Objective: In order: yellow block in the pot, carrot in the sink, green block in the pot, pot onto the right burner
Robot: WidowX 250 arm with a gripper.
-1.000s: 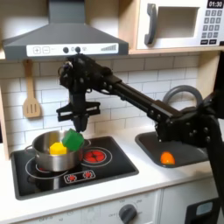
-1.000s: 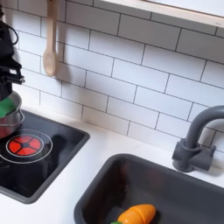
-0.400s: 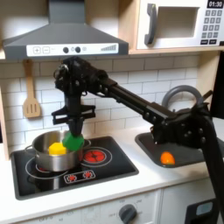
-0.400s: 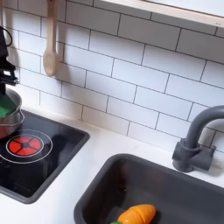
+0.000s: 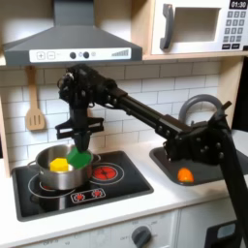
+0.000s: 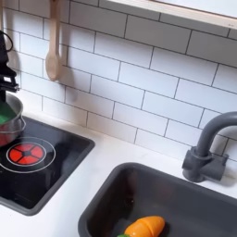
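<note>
On the stove's left burner in the first exterior view stands the steel pot (image 5: 44,172), with the yellow block (image 5: 60,165) lying inside it. My gripper (image 5: 78,147) hangs over the pot's right side, shut on the green block (image 5: 80,156), which sits low at the rim. At the second exterior view's left edge the gripper (image 6: 7,91) shows with the green block (image 6: 6,115) under it. The carrot (image 5: 184,175) lies in the dark sink (image 5: 208,167); it is also at the bottom of the sink (image 6: 199,199) as an orange carrot (image 6: 144,227).
The right burner (image 5: 105,172), with red rings (image 6: 25,153), is bare beside the pot. A wooden spoon (image 5: 35,114) hangs on the tiled wall. The arched faucet (image 6: 209,148) stands behind the sink. A range hood (image 5: 68,39) and a microwave (image 5: 199,24) sit overhead.
The gripper has shifted a little to the first exterior view's left and down with the green block, further over the pot. The carrot has stayed put; the yellow block has shifted a little to the left in the pot.
</note>
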